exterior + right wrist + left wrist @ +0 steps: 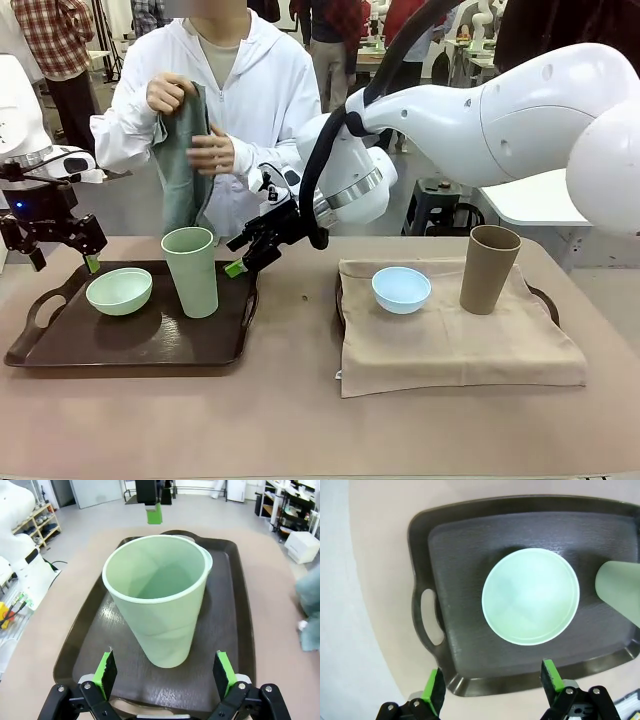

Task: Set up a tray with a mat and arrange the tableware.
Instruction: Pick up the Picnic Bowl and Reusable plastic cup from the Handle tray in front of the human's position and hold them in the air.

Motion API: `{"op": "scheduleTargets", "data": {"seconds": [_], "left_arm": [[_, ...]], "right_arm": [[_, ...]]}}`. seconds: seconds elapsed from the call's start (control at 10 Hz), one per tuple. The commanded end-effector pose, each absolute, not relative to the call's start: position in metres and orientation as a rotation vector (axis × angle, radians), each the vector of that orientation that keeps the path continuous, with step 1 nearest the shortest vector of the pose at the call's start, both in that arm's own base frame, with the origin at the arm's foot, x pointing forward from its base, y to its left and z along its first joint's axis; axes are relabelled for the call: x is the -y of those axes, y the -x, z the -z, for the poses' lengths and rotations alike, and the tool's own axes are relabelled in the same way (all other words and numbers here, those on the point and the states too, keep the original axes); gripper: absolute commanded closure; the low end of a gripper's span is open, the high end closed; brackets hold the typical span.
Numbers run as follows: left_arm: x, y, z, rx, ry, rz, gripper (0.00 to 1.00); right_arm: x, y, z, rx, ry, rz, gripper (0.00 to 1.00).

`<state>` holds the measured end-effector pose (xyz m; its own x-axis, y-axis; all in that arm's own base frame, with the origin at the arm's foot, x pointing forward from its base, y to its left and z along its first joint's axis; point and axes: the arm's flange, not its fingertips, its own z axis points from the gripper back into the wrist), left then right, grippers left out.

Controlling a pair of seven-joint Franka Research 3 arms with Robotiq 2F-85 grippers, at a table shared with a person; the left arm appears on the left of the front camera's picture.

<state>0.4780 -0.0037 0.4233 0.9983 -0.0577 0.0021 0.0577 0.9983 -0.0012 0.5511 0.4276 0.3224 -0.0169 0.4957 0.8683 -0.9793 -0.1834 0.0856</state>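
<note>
A dark tray (pixel 60 345) at the left holds a pale green bowl (pixel 119 291) and a tall pale green tumbler (pixel 191 272). My left gripper (pixel 65 260) hovers open above the tray's far left corner, and looks down on the bowl (pixel 530 596). My right gripper (pixel 245 255) is open at the tray's far right edge, its fingers just to the right of the tumbler (pixel 157 595) and short of it. At the right, a tan mat (pixel 450 340) covers a second tray (pixel 546 300), with a light blue bowl (pixel 401 289) and a tan-brown tumbler (pixel 489 268) on it.
A person in a white hooded top stands at the far side, both hands on a grey-green cloth (pixel 185 160) held up at chest height. My right arm (pixel 480 120) crosses over the table's middle. Bare table runs along the front edge.
</note>
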Motion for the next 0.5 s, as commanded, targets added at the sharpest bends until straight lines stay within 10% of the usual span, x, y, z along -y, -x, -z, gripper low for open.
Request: {"op": "scheduleTargets", "data": {"seconds": [0.0, 0.4], "left_arm": [[0.008, -0.486, -0.418, 0.021, 0.047, 0.056, 0.0], [0.011, -0.488, -0.418, 0.032, 0.077, 0.049, 0.0]], "right_arm": [[-0.44, -0.553, -0.31, 0.668, -1.045, -1.535, 0.0], [-0.454, -0.551, -0.299, 0.715, -1.127, -1.568, 0.0]]}}
